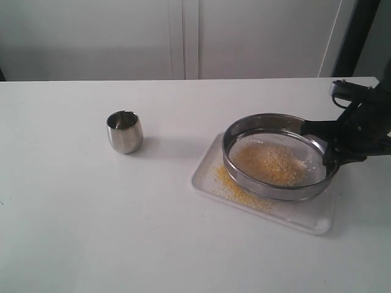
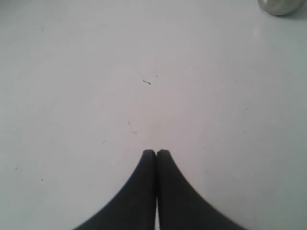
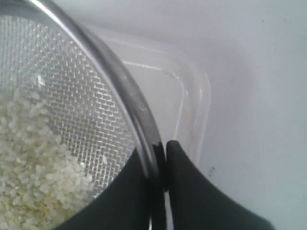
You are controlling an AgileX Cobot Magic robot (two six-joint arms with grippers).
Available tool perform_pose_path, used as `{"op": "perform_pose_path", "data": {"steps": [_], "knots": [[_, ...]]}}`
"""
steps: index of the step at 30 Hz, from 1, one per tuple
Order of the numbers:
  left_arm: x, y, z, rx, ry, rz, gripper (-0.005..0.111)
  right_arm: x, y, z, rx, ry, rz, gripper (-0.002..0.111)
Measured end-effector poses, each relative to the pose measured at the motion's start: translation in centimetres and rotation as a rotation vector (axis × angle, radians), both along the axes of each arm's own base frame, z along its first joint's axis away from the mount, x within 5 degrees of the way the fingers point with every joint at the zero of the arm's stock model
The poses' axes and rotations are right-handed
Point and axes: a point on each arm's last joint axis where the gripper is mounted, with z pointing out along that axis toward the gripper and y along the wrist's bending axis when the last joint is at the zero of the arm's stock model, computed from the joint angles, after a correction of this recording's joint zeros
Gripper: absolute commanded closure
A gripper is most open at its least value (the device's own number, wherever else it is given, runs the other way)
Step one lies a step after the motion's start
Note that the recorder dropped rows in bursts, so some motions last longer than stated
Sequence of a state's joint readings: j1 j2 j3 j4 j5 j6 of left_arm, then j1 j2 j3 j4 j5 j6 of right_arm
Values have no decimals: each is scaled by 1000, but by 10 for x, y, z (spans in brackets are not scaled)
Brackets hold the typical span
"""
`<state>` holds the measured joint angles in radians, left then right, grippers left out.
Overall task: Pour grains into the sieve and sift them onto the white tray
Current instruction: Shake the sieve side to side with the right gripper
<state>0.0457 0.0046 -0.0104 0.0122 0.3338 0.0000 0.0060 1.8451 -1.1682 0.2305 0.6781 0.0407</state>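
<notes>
The wide steel sieve [image 1: 278, 155] hangs tilted just above the white tray [image 1: 317, 223], its rim pinched by my right gripper [image 1: 333, 149], which is shut on it. Grains [image 1: 269, 163] lie heaped on the mesh, and fine yellow granules [image 1: 235, 186] are strewn on the tray below. In the right wrist view the sieve rim [image 3: 139, 110] runs between the black fingers [image 3: 192, 191], with pale rice-like grains [image 3: 33, 172] on the mesh and the tray corner [image 3: 192, 110] beyond. My left gripper [image 2: 156, 153] is shut, holding nothing, over bare table.
A small rounded steel cup [image 1: 124, 131] stands upright on the white table at the left of the tray; its base shows at the edge of the left wrist view [image 2: 280, 5]. A pale wall closes off the table's far edge.
</notes>
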Motion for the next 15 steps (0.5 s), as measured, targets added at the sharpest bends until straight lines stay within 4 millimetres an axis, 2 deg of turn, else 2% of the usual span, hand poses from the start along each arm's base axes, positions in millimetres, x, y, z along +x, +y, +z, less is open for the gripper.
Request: {"op": "perform_pose_path", "data": {"steps": [2,7,11,15], "knots": [[0,0,0,0,0,0,107,2,7,1,12,-10,12,108],[0,0,0,0,0,0,107,0,3,-2,6,25,14,108],[0,0,0,0,0,0,107,6,11,-4,35,-10,16,108],[0,0,0,0,0,0,107,0,5,-9,3,40,41,108]]}}
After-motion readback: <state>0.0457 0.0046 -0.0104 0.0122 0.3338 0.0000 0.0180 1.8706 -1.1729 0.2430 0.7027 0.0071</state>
